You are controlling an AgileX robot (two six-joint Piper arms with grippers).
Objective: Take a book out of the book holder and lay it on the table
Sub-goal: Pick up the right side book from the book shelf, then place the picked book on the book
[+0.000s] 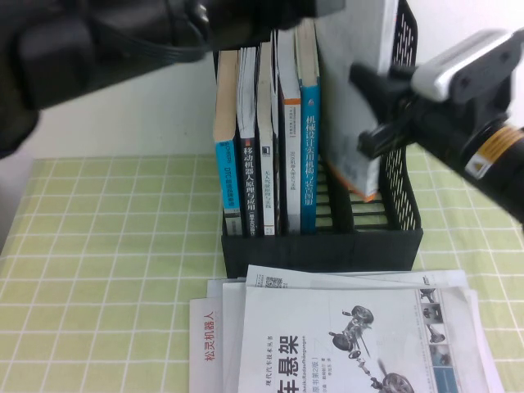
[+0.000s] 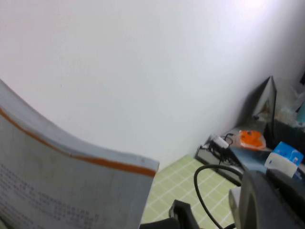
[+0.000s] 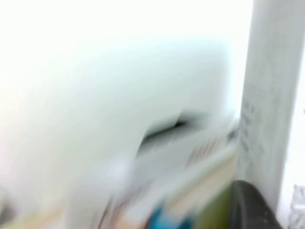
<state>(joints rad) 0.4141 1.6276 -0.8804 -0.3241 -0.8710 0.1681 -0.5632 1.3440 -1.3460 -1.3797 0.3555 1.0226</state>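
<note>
The right end effector (image 1: 378,110) pinches the book (image 1: 354,106), which is being lifted, tilted, out of the book holder (image 1: 405,164), rightmost slot. Laying it on the table (image 1: 106,246) remains. The left end effector's (image 1: 327,6) state: cannot tell.

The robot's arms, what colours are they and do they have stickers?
Both arms are black. The right gripper is black with a silver-grey camera block behind it, and its arm wears a yellow-and-white label. The left gripper, at the top, is black too.
</note>
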